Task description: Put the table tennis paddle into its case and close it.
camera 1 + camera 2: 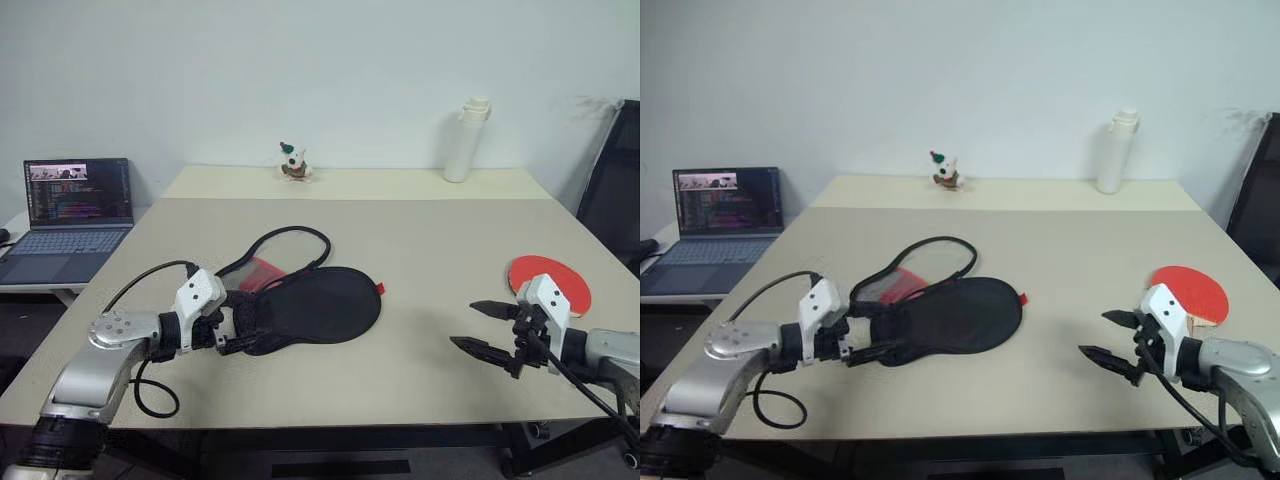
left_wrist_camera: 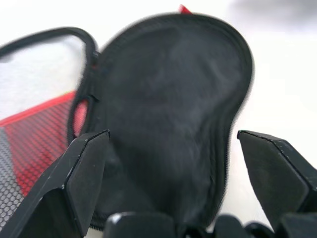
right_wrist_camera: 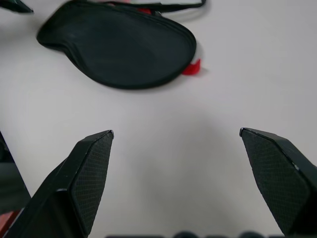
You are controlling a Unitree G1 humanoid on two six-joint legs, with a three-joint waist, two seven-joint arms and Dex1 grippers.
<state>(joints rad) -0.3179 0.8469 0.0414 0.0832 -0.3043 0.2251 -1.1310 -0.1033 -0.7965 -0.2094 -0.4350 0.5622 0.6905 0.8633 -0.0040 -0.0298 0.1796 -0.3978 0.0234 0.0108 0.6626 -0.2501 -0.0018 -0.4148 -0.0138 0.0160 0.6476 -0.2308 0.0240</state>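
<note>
The case (image 1: 312, 305) lies black side up in the middle of the table, with its zipped edge looping open behind it and a red mesh flap (image 1: 262, 272) showing there. My left gripper (image 1: 240, 328) is open at the case's narrow end, which sits between its fingers (image 2: 84, 173) in the left wrist view. The table tennis paddle (image 1: 550, 279) rests red face up near the table's right edge. Just in front of it my right gripper (image 1: 482, 327) hovers open over bare table, holding nothing and pointing toward the case (image 3: 124, 47).
A white bottle (image 1: 466, 140) and a small figurine (image 1: 293, 162) stand at the table's far edge. An open laptop (image 1: 75, 215) sits on a side table to the left. A black chair (image 1: 615, 190) stands at the right.
</note>
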